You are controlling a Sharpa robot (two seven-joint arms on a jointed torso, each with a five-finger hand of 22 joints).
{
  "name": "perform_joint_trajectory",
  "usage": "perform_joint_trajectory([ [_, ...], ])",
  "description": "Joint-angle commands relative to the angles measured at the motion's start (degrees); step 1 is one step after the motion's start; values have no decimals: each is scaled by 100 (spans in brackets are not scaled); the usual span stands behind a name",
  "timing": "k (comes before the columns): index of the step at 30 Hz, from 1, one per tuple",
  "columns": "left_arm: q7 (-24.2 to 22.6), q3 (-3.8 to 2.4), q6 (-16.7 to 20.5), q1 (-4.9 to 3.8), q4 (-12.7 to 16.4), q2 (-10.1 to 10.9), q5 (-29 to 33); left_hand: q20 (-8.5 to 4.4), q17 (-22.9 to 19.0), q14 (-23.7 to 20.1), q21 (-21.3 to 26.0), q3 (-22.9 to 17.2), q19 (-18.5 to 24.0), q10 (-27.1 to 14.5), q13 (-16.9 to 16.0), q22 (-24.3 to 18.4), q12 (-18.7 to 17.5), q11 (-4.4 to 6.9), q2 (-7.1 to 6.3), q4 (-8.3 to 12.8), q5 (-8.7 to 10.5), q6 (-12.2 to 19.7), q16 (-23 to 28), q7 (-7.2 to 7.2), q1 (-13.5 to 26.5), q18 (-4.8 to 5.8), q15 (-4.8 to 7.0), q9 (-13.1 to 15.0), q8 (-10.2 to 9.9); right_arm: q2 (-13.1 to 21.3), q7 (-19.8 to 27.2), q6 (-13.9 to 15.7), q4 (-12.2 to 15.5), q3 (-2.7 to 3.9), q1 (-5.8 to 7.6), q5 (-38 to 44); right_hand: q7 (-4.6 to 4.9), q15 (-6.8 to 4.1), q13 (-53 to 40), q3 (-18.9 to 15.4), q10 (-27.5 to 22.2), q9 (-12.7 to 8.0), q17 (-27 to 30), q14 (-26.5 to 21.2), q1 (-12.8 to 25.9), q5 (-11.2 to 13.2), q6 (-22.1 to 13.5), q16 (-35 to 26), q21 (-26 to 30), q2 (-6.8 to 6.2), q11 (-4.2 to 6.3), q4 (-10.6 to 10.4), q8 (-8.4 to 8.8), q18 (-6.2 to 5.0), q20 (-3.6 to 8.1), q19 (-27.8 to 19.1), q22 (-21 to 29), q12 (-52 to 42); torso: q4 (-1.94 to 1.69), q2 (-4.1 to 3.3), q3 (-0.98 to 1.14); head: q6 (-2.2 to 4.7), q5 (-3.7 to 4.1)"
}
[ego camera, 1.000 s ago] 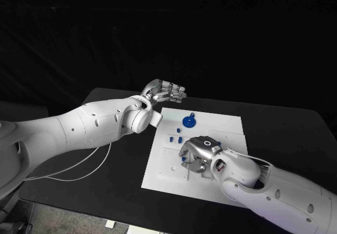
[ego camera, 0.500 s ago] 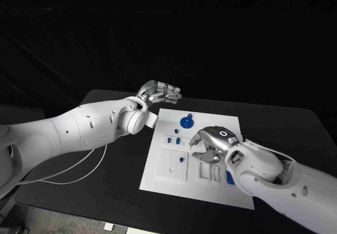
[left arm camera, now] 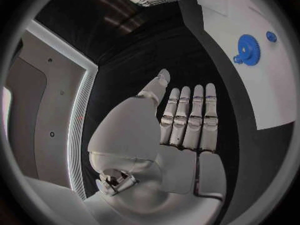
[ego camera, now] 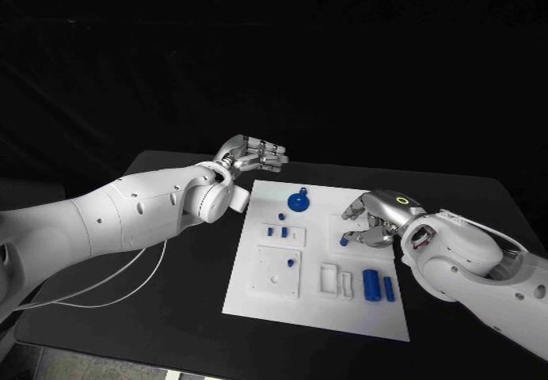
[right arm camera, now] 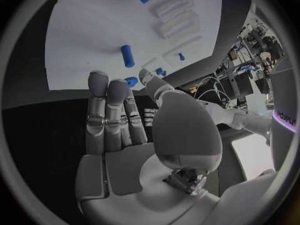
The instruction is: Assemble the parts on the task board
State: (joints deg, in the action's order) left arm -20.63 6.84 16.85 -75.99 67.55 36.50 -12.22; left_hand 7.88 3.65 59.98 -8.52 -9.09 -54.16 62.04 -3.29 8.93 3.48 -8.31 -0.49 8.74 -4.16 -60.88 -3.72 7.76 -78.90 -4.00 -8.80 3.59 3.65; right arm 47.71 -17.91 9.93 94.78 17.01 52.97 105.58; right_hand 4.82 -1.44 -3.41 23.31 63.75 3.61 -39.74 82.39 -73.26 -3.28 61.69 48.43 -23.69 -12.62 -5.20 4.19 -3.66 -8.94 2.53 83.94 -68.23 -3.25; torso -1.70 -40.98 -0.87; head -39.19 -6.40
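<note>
The board (ego camera: pixel 343 305) lay flat at the middle of the black desk (ego camera: pixel 160 309). A blue gear (ego camera: pixel 299 201) sat near the board's far edge, with a small blue knob (ego camera: pixel 282 215) just beside it. Two short blue pegs (ego camera: pixel 276 233) stood in a raised white block nearer the middle. Another small blue peg (ego camera: pixel 291 262) sat on the square white plate (ego camera: pixel 278 273) at the board's left side. Two blue cylinders (ego camera: pixel 378 286) lay side by side toward the board's right near corner, next to two slotted white holders (ego camera: pixel 337 280).

The left hand (ego camera: pixel 253 152) was held above the desk just beyond the board's far left corner, apart from the board. Its fingers (left arm camera: pixel 187 117) lay straight and pressed together side by side, the thumb alongside, and held nothing.

The right hand (ego camera: pixel 377 218) hovered over the right half of the board. Its fingers (ego camera: pixel 356 229) were bent downward. A small blue part (ego camera: pixel 344 236) showed at the fingertips in the head view; whether it was pinched or merely stood below them on the board could not be told. In the right wrist view the fingers (right arm camera: pixel 107 110) lay close together, with a blue piece (right arm camera: pixel 132 81) just past their tips and a blue peg (right arm camera: pixel 127 56) lying farther off on the board.
</note>
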Motion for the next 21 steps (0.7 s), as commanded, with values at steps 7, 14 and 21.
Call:
perform_joint_trajectory([
  [7, -70, 0, -135, -3, 20, 4, 75, 24, -4, -30, -15, 165, 7, -50, -2, -101, -15, -10, 64, -50, -69, 21, 19, 27, -93, -65, -13, -7, -7, -22, -44, -659, -58, 22, -42, -137, -48, 64, 4, -490, -146, -3, 27, -1, -164, 20, -110, 37, -31, -16, -28, -145, 7, -135, -59, 264, 234, -20, -13, 1, -10, -20, 17],
  [14, -68, 2, -138, -3, 15, 9, 76, 24, -4, -30, -15, 165, 7, -50, -2, -101, -15, -10, 64, -50, -69, 21, 19, 27, -93, -65, -13, -7, -7, -111, -19, -810, -156, 21, -95, -160, -60, 38, 4, -602, -49, -4, 56, -2, -259, 15, -126, 51, -177, 49, 6, -201, 10, -95, -42, 256, 446, -22, -19, 1, -18, -33, 13],
  [21, -66, 3, -141, -3, 16, 12, 77, 24, -4, -30, -15, 165, 7, -50, -2, -101, -15, -10, 64, -50, -69, 21, 19, 27, -93, -65, -13, -7, -7, -206, -19, -817, -264, 15, -114, -111, -26, 11, 9, 102, 218, -5, 51, 3, -266, 43, -68, 57, -271, 143, 64, 5, 12, -24, -1, 252, 476, -13, -18, 4, -20, -41, 4],
])
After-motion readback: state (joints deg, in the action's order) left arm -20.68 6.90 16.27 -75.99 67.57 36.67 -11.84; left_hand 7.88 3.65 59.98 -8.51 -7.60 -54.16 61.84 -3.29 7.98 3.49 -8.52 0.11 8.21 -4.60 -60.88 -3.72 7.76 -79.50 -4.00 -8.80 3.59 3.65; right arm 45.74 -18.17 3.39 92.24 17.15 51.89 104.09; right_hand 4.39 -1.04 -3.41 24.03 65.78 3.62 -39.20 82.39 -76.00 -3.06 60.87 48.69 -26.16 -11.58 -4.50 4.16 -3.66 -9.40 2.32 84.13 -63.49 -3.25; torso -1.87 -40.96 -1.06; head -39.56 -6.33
